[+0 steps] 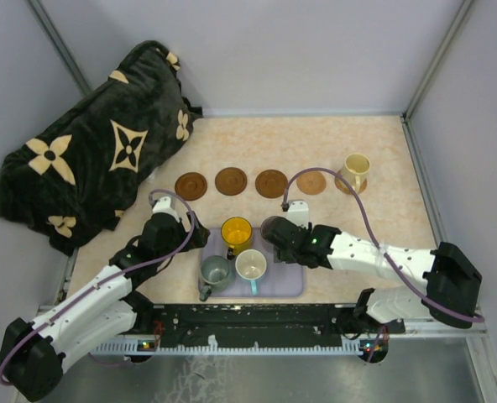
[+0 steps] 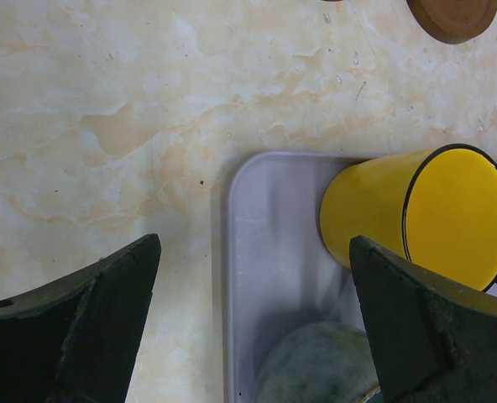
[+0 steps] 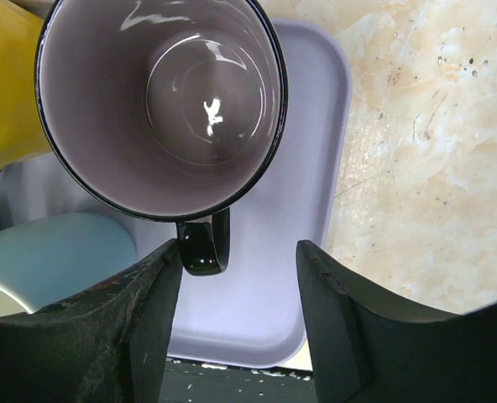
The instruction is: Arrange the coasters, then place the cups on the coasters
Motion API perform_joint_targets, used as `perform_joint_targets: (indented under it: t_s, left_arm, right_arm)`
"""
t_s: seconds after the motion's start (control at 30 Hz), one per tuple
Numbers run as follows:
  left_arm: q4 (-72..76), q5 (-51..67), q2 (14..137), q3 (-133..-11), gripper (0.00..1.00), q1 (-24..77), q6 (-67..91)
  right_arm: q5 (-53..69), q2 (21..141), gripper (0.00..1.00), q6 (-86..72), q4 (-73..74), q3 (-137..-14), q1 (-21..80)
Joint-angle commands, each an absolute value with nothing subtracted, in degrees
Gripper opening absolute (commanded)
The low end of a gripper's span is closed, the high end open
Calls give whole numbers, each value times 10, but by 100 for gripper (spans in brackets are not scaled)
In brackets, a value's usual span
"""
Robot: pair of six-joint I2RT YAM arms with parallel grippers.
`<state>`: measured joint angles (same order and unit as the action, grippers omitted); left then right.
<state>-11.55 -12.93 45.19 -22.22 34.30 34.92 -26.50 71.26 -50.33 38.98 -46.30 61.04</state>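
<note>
Four coasters lie in a row at the back (image 1: 191,185) (image 1: 231,180) (image 1: 271,183) (image 1: 311,182). A beige cup (image 1: 356,168) stands on a further coaster (image 1: 346,185). On the lavender tray (image 1: 292,287) stand the yellow cup (image 1: 236,231), grey-green cup (image 1: 216,272) and cream-and-blue cup (image 1: 251,265). The purple-grey cup (image 3: 160,101) stands at the tray's back right. My right gripper (image 3: 238,252) is open around its dark handle (image 3: 205,248), which lies against the left finger (image 3: 152,294). My left gripper (image 2: 255,252) hangs wide open over the tray's left rim (image 2: 232,252), beside the yellow cup (image 2: 400,210).
A dark plush blanket with tan flowers (image 1: 89,168) covers the back left of the table. Grey walls enclose the table on the left, back and right. The tray sits close to the table's near edge, by the arm bases.
</note>
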Motion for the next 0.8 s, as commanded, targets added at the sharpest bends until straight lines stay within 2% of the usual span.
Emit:
perform_joint_targets:
  t_s: [0.0, 0.53, 0.77]
  left_arm:
    - [-107, -126, 442, -215, 100, 345, 354]
    - [-110, -137, 438, -216, 100, 345, 347]
    - [-110, -137, 439, -214, 100, 345, 348]
  right_arm:
    - [-267, 711, 52, -492, 370, -480, 616]
    - [-265, 794, 46, -463, 360, -524, 616]
    - [-267, 806, 33, -461, 353, -518, 616]
